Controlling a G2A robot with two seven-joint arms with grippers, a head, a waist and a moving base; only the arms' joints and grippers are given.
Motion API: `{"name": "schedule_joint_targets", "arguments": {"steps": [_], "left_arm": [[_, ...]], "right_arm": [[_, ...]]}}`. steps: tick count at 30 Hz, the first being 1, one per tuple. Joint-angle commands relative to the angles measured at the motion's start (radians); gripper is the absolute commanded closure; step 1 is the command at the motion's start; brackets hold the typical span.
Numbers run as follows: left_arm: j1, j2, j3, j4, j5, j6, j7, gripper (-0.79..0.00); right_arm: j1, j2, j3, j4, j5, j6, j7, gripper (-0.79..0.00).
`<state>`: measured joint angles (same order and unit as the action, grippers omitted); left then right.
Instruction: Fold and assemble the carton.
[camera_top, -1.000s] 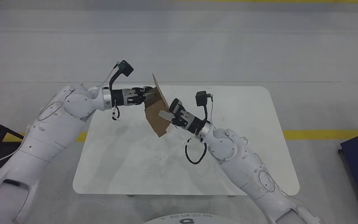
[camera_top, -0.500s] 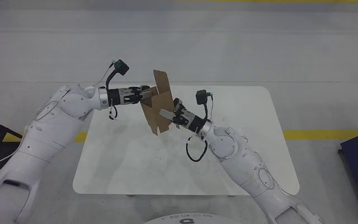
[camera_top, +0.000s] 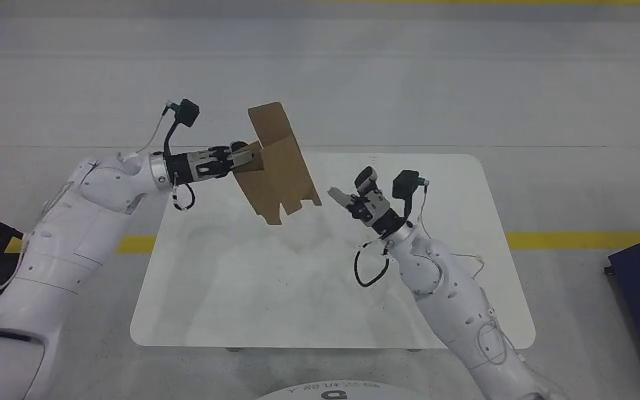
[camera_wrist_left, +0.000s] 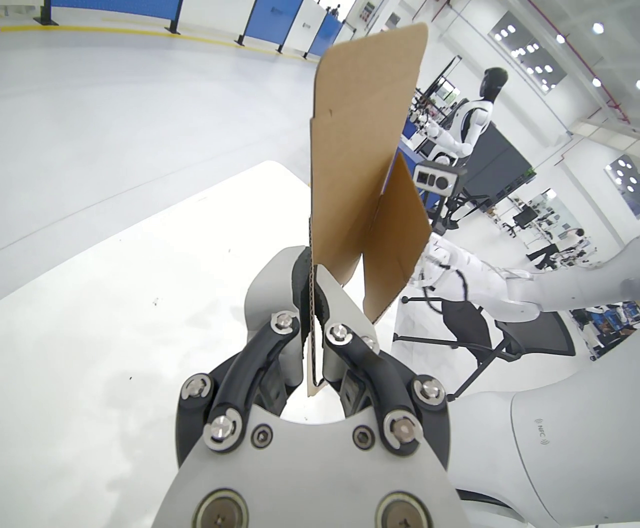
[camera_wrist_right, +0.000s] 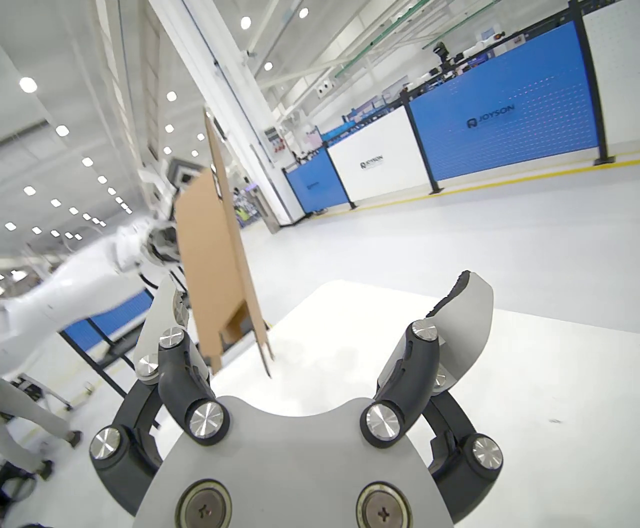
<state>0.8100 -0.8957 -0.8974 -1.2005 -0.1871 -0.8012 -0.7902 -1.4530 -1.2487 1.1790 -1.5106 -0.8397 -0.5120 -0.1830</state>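
**Item 1: carton (camera_top: 282, 168).** Brown corrugated board, not yet assembled. The panels stand apart at an angle, partly opened out, w/ one flap angled off at the top and notched tabs at the lower end. You see it held up in the air over the far-left part of the table (camera_top: 450, 300). In the right wrist view its lower edge hangs clear of the surface.

**Item 2: L gripper (camera_top: 243, 156).** Fingers are closed tight on the carton's near edge. In the left wrist view the board runs edge-on between the two pads (camera_wrist_left: 300, 272), pinched firmly, and the rest stands up and away from the gripper. The arm comes in from the table's left side, w/ the gripper above the far-left corner.

**Item 3: R gripper (camera_top: 352, 196).** Fingers are spread wide and hold nothing. It sits over the table's far-middle area, beside the carton but apart from it, no contact, and faces the board.

**Item 4: table.** White top w/ rounded corners and a few small dark specks on the surface.

**Item 5: bkgd.** Blue partition panels (camera_wrist_right: 500, 125) stand on a pale hall floor.
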Motion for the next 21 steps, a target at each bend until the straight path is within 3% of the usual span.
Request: {"name": "schedule_joint_targets", "arguments": {"steps": [1,2,9,18,21], "left_arm": [[0.006,0.003,-0.010,-0.006,-0.036,-0.004,-0.021,0.000],[0.010,0.003,-0.013,-0.010,-0.056,-0.004,-0.029,0.000],[0.028,-0.002,-0.019,-0.031,-0.211,0.012,-0.088,0.000],[0.026,-0.020,-0.001,-0.027,-0.303,0.029,-0.153,0.000],[0.022,-0.026,0.004,-0.019,-0.322,0.033,-0.174,0.000]], "right_arm": [[-0.001,-0.001,-0.019,0.017,-0.069,-0.014,-0.022,-0.686],[0.000,-0.002,-0.024,0.023,-0.085,-0.019,-0.032,-0.653],[0.012,-0.008,-0.055,0.045,-0.135,-0.065,-0.128,-0.690],[0.021,-0.015,-0.078,0.057,-0.168,-0.059,-0.202,-0.653],[0.023,-0.017,-0.080,0.057,-0.171,-0.060,-0.227,-0.594]]}}
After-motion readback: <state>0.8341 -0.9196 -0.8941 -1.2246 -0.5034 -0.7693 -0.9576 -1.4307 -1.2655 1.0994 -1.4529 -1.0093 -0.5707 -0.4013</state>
